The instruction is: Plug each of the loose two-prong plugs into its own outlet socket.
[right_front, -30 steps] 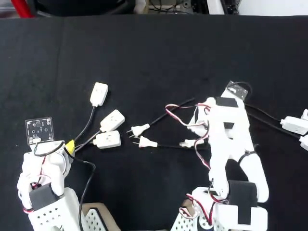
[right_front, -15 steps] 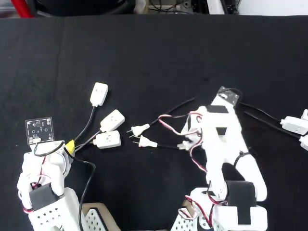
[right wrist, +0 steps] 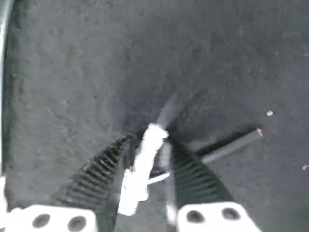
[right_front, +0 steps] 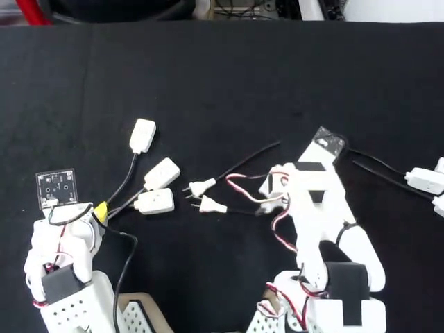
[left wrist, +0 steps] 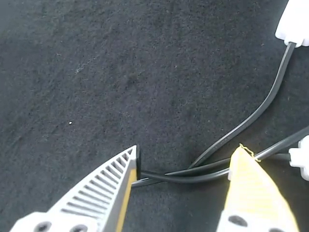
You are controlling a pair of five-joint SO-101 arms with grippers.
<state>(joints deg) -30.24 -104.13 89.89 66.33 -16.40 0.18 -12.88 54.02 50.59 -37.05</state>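
Right end effector (right wrist: pixel 149 141) clamped on white plug (right wrist: pixel 144 162). Left end effector (left wrist: pixel 186 155) spread apart, astride black cords (left wrist: pixel 193 175) on table (left wrist: pixel 96 72). Two loose plugs (right_front: pixel 202 186) near sockets (right_front: pixel 154 201), not touching.

Worktop (right_front: pixel 229 76) is covered edge to edge in matte black cloth. Through the wrist cameras I see a felt-like weave with a few pale lint specks. Light looks even across the cloth. Beyond the far edge: a red object (right_front: pixel 31 10) at the left corner, tangled dark cables (right_front: pixel 243 8) mid-way, a white surface (right_front: pixel 395 10) at the right corner.
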